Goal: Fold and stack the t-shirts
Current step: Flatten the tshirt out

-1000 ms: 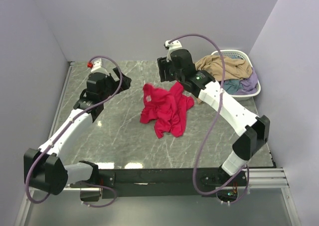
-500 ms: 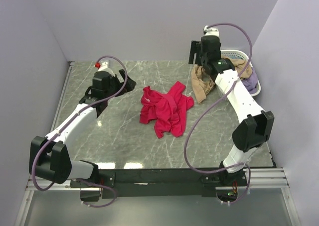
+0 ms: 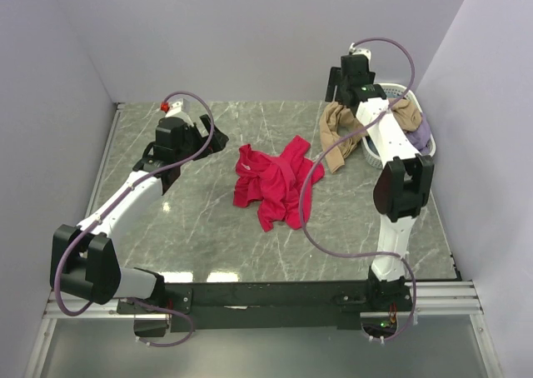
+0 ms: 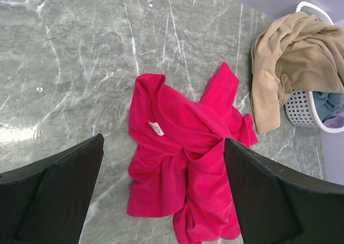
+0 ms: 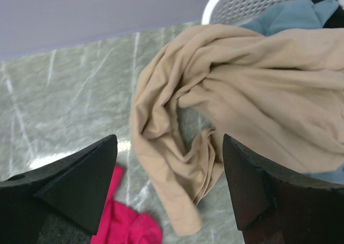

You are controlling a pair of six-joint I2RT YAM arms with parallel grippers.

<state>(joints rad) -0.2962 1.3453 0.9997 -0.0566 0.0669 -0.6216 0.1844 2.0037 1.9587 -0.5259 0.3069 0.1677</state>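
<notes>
A grey, white-veined marble table [image 3: 208, 228] fills a booth of plain lavender walls [image 3: 250, 37]. The crimson t-shirt [image 3: 275, 182] lies crumpled near the table's middle, its white neck label [image 4: 156, 127] showing. At the far right corner stands a white lattice basket [image 4: 301, 109], and a tan shirt [image 3: 337, 128] spills over its rim onto the marble. The left gripper [image 4: 164, 139] hangs left of the red heap, jaws wide apart and empty. The right gripper [image 5: 170, 139] hovers above the tan shirt, jaws apart, gripping nothing.
</notes>
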